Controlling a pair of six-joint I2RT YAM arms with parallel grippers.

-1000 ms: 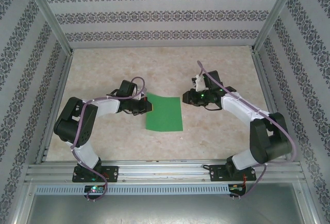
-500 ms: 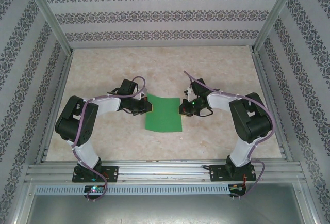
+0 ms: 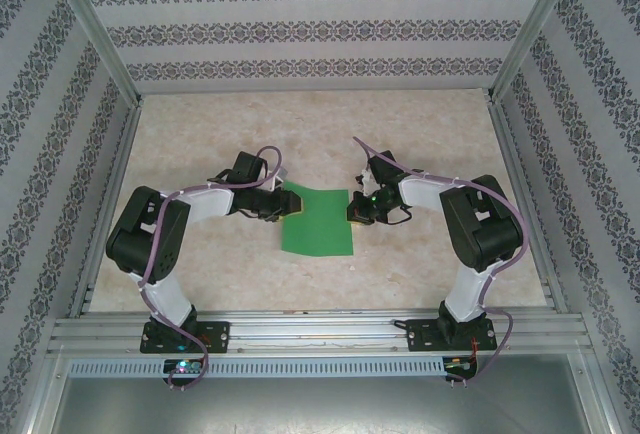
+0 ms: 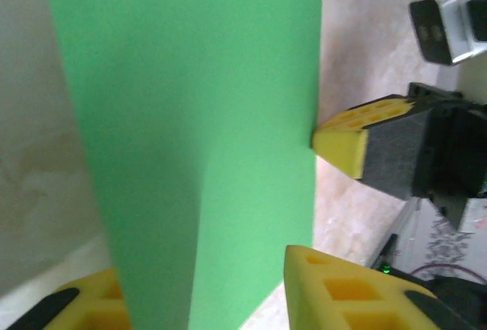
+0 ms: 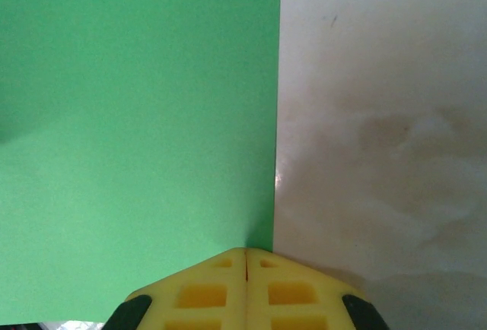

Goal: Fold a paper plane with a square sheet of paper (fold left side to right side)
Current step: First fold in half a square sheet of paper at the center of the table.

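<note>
On the right gripper [image 5: 245,258] I saw the two yellow fingers [image 5: 202,296] clenched tight against each other, with only a thin seam between them. Their joined tip sat right at the right-hand edge of the square sheet of thin bright green paper [image 5: 137,117]. Whether that edge was nipped between them or merely lay under the tip, I could not tell. The left gripper [image 4: 202,269] was released: its yellow fingers stood well apart, one on either side of the sheet's left edge, and the paper passed through the gap without being pinched. From that wrist camera the sheet showed a soft lengthwise bend, and across it the yellow tip of the right gripper touched the far edge. From the overhead camera the sheet lay between the two grippers, a little nearer the arms' bases than the table's middle. It was not yet folded over, with its left side at the left gripper and the middle of its right edge at the right one. Both arms reached inward from their bases at the near rail, with purple cables [image 3: 262,154] looping over them. Around the sheet spread the pale marbled tabletop [image 3: 300,124], and beyond it stood walls papered in grey patterned stripes [image 3: 300,29] inside an aluminium frame [image 3: 320,329].
</note>
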